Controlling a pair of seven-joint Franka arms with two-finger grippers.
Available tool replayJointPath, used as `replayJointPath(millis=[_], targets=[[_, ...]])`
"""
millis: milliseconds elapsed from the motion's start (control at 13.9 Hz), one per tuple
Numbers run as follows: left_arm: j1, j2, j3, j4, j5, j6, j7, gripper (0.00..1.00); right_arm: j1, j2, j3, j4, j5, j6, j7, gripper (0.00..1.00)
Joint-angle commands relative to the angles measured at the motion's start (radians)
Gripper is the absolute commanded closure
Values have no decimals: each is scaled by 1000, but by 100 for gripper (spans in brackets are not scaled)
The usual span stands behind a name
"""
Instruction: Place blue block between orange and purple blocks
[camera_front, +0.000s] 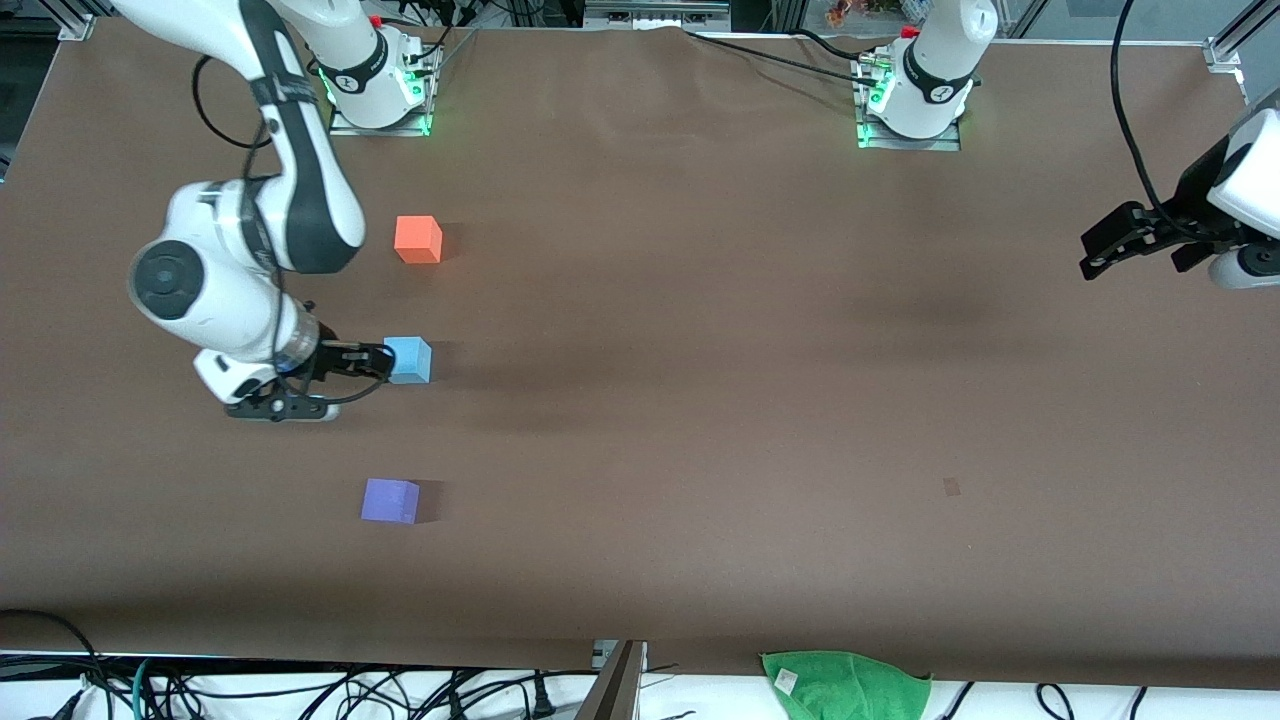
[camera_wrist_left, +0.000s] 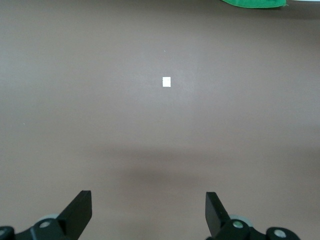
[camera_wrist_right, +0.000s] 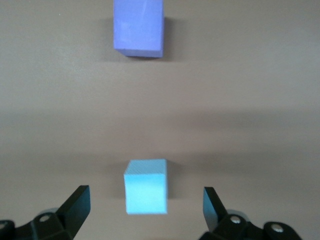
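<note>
Green cloth (camera_front: 846, 683) at table edge (camera_front: 700, 655)

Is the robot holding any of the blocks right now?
No, nothing is held. The right claw is open with the blue block sitting below its fingers, untouched. The left claw waits open over bare table.

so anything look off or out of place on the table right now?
Nothing stands out. Orange block, blue block and purple block sit flat in a rough line. Right gripper open at the blue block; left gripper waits open.
</note>
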Motion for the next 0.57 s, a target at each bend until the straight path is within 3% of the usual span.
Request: replayJointPath(millis=[0, 287, 502], targets=[[-2, 1, 0, 25, -12, -26, -5, 0, 2, 8, -32, 150, -43, -185, -47, 0], [-2, 1, 0, 25, -12, -26, -5, 0, 1, -10, -86, 313, -43, -412, -70, 0], [-2, 1, -1, 25, -12, -26, -5, 0, 1, -10, -127, 373, -44, -502, -124, 0]])
